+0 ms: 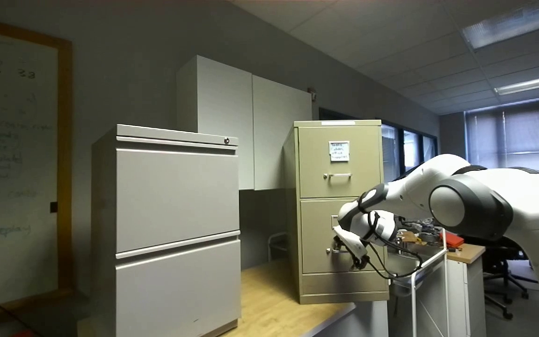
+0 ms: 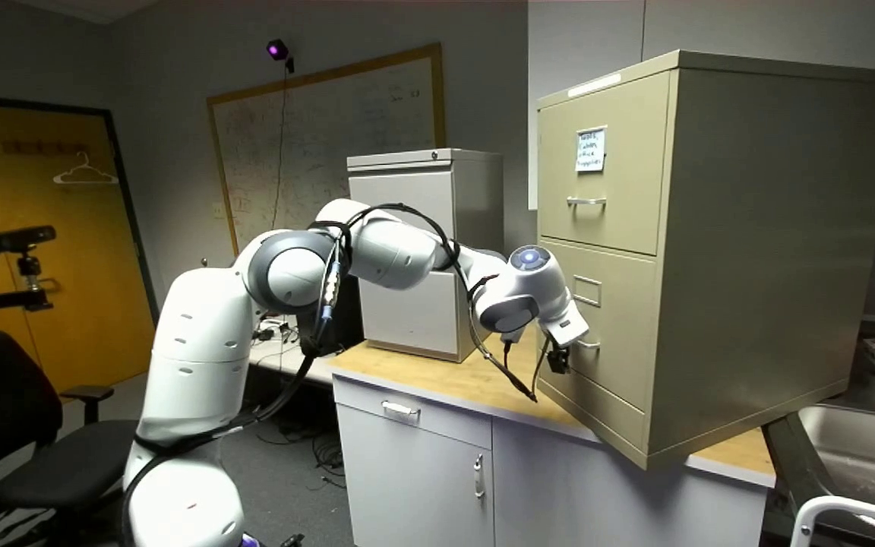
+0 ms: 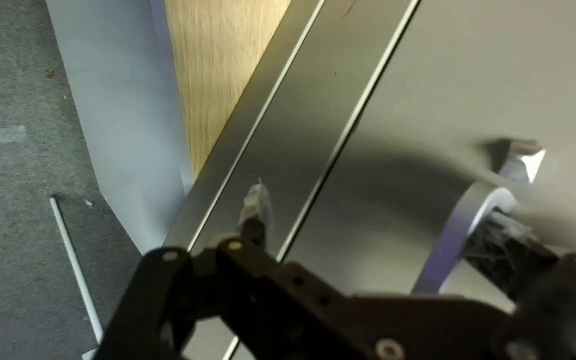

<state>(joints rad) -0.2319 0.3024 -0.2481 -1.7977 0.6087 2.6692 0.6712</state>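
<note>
1. the tool [image 3: 380, 215] has its fingers [image 3: 255, 207] spread wide apart, with a metal handle [image 3: 450, 242] in the gap between them.
2. this handle sits on the lower drawer [image 1: 316, 243] of a tan filing cabinet [image 2: 718, 254], and in the wrist view one finger is close up beside its bend — whether they touch, i cannot tell.
3. the other finger is well away from the handle, in front of the bottom panel [image 3: 303, 125] below the drawer.
4. a small metal catch [image 3: 523, 162] is just beside the handle, and a label frame [image 2: 586, 290] is fixed higher on the same drawer front.
5. the upper drawer [image 1: 316, 168] carries a handwritten note [image 1: 339, 151] above its own pull [image 1: 339, 175].
6. the tan filing cabinet stands upright on a wooden worktop [image 1: 269, 299] — one front corner juts past the edge.
7. a light grey cabinet [image 1: 176, 201] shares the worktop, apart from the tan one.
8. the white arm [image 2: 202, 334] reaches across to the tan front in both exterior views.
9. a whiteboard [image 2: 331, 129] hangs on the wall, near a yellow door [image 2: 35, 243] with a coat hanger [image 2: 86, 171].
</note>
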